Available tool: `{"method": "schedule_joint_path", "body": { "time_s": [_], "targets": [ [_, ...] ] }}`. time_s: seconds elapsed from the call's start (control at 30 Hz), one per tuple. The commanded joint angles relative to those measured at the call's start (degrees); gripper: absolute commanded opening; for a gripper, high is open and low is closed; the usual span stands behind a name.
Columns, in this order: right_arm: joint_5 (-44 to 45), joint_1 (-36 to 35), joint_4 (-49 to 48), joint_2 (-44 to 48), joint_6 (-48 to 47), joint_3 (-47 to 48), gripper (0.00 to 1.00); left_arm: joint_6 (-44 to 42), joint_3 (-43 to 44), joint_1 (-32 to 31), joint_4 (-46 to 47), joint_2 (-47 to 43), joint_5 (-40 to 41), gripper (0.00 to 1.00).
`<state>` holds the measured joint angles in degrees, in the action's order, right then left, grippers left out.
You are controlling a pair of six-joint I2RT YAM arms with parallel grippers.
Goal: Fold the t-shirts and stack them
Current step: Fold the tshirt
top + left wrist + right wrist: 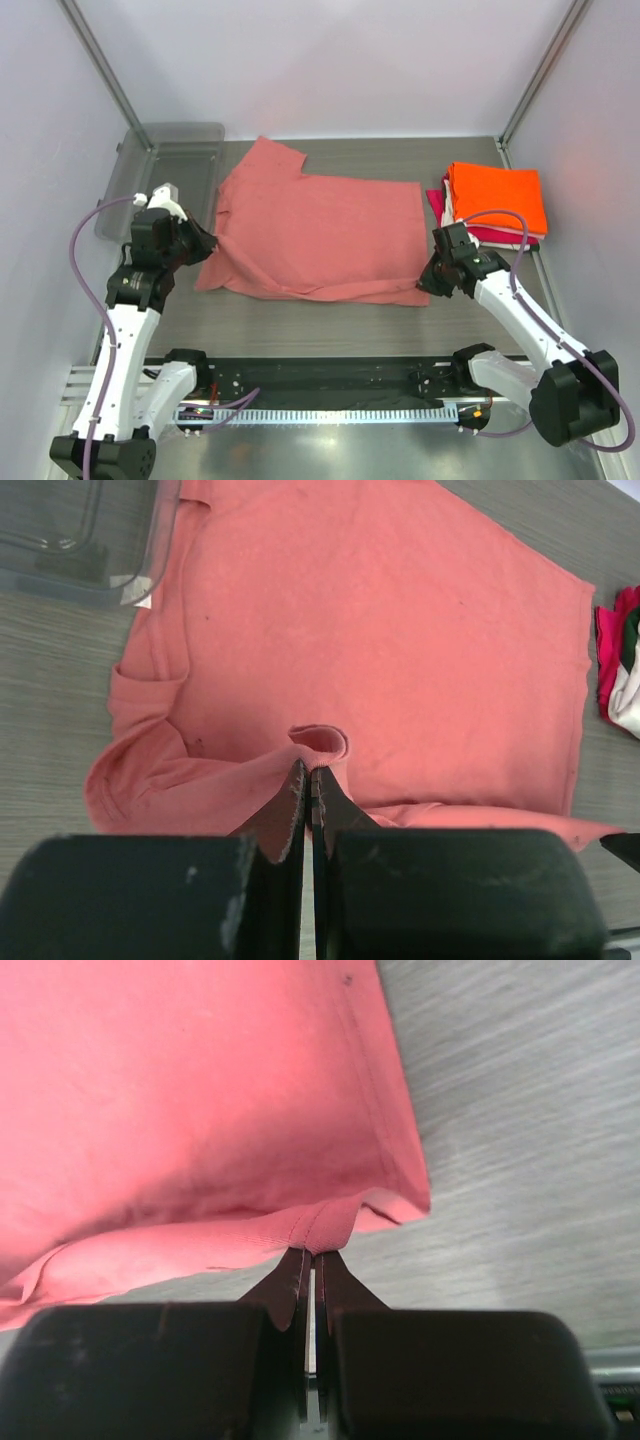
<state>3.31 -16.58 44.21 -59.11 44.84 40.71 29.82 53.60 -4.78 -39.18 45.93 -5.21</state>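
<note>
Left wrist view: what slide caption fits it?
Left tool shut on a fold of the salmon-pink t-shirt, clear tray beyond.

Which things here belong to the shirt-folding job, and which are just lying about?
Job: salmon-pink t-shirt, pinched by left claw and right claw; orange t-shirt atop the folded pile at right; magenta-red t-shirt under it.
Lying about: clear plastic tray, far left.
</note>
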Motion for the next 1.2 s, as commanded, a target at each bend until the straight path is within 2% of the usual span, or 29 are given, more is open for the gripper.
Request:
{"method": "schedule_joint_path", "body": {
  "time_s": [0.0,0.23,0.3,0.6,0.93,1.17],
  "targets": [
    [-5.04,0.58,-4.92,-1.35,-1.16,1.13,0.01,-2.22,4.05,-0.15,2.62,0.91,2.57,0.00],
    [-4.81,0.58,-5.36,-1.62,0.07,0.77,0.01,-2.75,7.83,-0.06,4.90,5.47,4.69,0.00],
    [-1.31,0.58,-5.45,-1.62,1.74,2.00,0.01,-2.75,9.05,-0.15,5.60,7.06,4.69,0.00],
    [3.71,2.16,-5.88,-1.09,12.19,5.26,0.01,-3.02,13.19,-0.06,7.18,16.29,4.33,0.00],
    [4.16,5.24,-10.63,-2.06,17.56,2.63,0.01,-1.35,18.20,-0.06,12.89,25.42,-0.14,0.00],
    [3.72,5.94,-13.53,-3.81,18.88,1.30,0.01,-4.42,25.05,-0.15,13.08,33.25,-2.96,0.00]
  ]
}}
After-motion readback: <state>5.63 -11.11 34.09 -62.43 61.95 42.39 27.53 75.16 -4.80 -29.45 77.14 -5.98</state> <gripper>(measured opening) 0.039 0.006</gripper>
